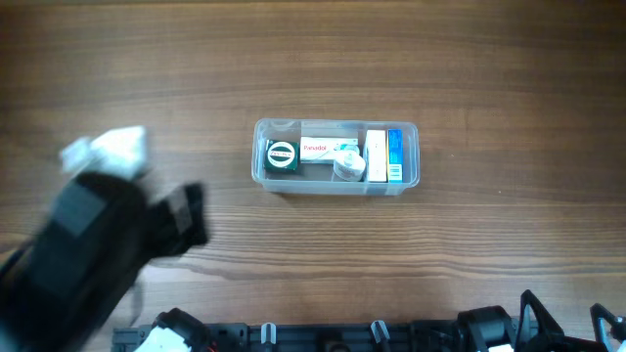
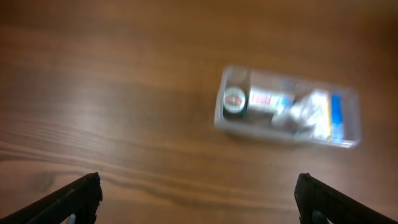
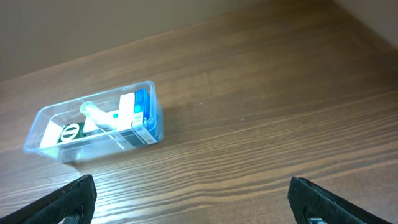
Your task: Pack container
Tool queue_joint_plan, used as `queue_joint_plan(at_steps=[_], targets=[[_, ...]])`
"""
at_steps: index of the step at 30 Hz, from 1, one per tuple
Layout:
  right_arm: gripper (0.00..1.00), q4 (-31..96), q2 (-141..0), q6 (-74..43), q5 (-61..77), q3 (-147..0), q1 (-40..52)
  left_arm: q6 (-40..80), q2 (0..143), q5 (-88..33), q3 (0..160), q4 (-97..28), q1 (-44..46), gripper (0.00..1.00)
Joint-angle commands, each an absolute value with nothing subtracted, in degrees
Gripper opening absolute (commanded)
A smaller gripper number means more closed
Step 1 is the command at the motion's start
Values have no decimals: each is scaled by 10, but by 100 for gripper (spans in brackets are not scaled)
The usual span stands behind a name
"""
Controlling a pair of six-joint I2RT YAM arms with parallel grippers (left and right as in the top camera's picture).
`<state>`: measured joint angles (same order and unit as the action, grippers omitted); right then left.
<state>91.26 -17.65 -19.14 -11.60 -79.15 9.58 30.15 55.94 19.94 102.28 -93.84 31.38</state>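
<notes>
The clear plastic container [image 1: 407,132] sits at the middle of the wooden table. It holds a square green box [image 1: 281,154], a white and red box [image 1: 317,149], a small white jar [image 1: 349,164], a white box and a blue box [image 1: 395,154]. It also shows blurred in the left wrist view [image 2: 349,99] and in the right wrist view [image 3: 146,89]. My left gripper [image 2: 198,198] is open and empty, left of the container and apart from it. My right gripper [image 3: 198,199] is open and empty, over bare wood well short of the container.
The left arm [image 1: 88,249] is blurred over the table's left front part. The right arm's base [image 1: 518,328] sits at the front right edge. The table's far edge shows at the top of the right wrist view.
</notes>
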Motion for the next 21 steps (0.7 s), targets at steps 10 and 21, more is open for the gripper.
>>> queue_joint_plan(at_steps=[10, 21], targets=[[100, 912, -170, -182, -110, -793, 93, 242, 237, 331, 666, -692, 313, 100], [100, 912, -170, -182, -110, -793, 93, 244, 255, 122, 445, -410, 313, 100]])
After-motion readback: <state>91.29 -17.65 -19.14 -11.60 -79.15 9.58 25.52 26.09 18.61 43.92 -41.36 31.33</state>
